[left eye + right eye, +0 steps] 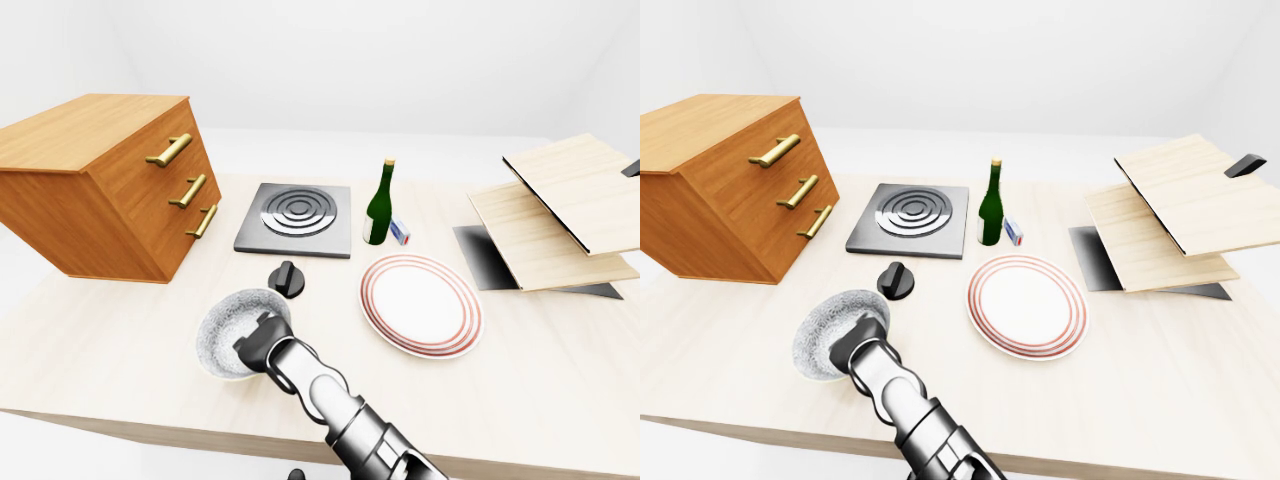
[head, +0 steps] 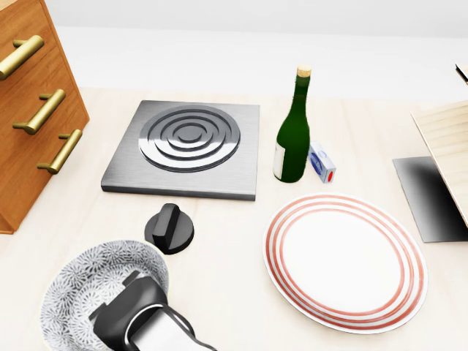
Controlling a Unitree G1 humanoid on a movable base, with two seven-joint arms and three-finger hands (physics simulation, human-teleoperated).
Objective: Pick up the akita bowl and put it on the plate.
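A pale wooden table [image 2: 227, 234] stands in a white room. The grey-and-white patterned akita bowl [image 2: 84, 285] is at the bottom left of the head view. The dark right hand [image 2: 130, 311] lies over its right side. I cannot tell if the fingers grip it. The white plate with red rings [image 2: 344, 259] lies apart, to the right.

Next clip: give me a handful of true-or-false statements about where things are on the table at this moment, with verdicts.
1. Nothing lies on the plate. True.
2. The green bottle lies on its side. False: it stands upright, above the plate in the head view.
3. The right hand is at the akita bowl. True.
4. The black knob sits on the plate. False: it rests between the akita bowl and the burner.
5. The wooden drawer unit is at the right edge of the head view. False: it is at the left edge.
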